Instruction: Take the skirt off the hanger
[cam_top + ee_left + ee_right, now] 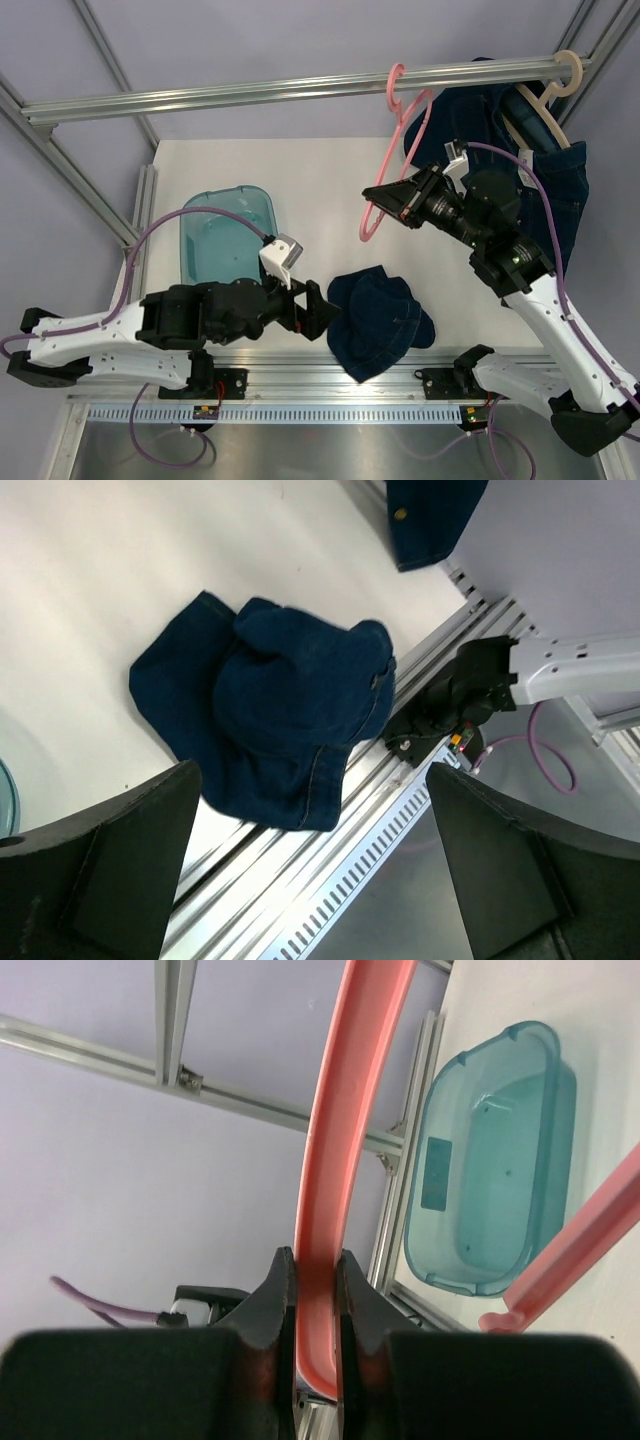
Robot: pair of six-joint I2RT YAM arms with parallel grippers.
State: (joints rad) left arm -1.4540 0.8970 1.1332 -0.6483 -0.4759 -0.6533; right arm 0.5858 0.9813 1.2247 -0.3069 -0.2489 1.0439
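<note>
Skirt (380, 320) position: crumpled in a dark denim heap on the worktop (300, 180), at the near edge and right of centre, with one fold over the edge onto the aluminium rail. No part of it touches a hanger. At the left of the worktop stands the teal tub (200, 260), well apart from the skirt. The left hand (322, 308) is well above the near edge, fingers spread wide and holding nothing, and pointed rightward. The skirt lies well below its fingertips on that side, in line with the opening. The heap has no distinct long axis and is slightly longer from far edge to near edge. Further right, the pink hanger (345, 1110) hangs by its hook from the overhead bar (250, 95) and carries no cloth; its body slants down toward the near-left. The right hand (378, 200) is clamped on the lower run of this hanger, well above the worktop. At the far right corner, a second denim garment (555, 170) hangs on a wooden hanger (560, 75). Judgement: the skirt is off the pink hanger, and the left arm is much the nearer for any further handling.
</note>
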